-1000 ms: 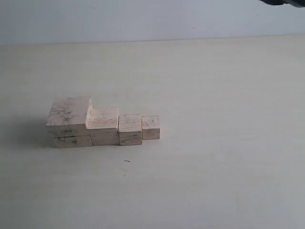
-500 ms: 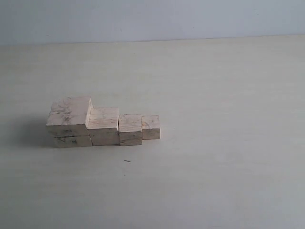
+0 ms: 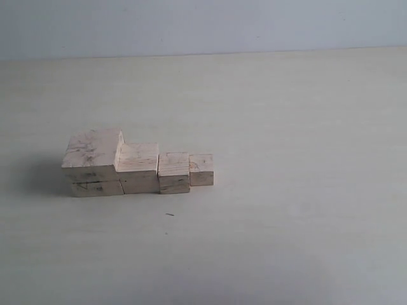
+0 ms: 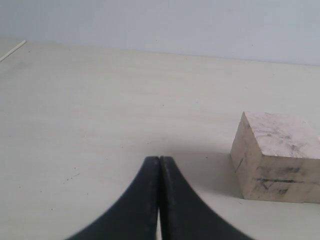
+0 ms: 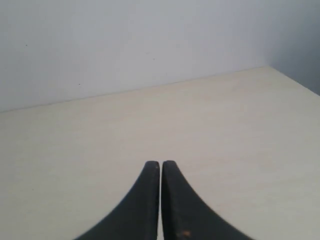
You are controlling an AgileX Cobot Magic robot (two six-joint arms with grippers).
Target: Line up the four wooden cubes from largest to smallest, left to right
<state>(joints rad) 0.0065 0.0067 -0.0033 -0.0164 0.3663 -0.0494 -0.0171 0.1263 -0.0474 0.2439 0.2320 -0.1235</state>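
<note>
**Row standing, both pincers empty**

I am watching a touching row left of centre on the table (image 3: 286,190). The largest cube (image 3: 93,162) is sitting leftmost, then the second cube (image 3: 138,167), the third cube (image 3: 173,172) and the smallest cube (image 3: 201,169). Each is looking stiff, light and dry (plain wood, I judge), so I would be gripping across two flat opposite sides. The left pincer (image 4: 159,165) is hovering near the largest cube, fingers pressed together on nothing, and the right pincer (image 5: 160,167) is likewise closed and empty. Compared with a second ago, a dark arm tip is no longer showing top right, and the row is sitting unmoved.
</note>
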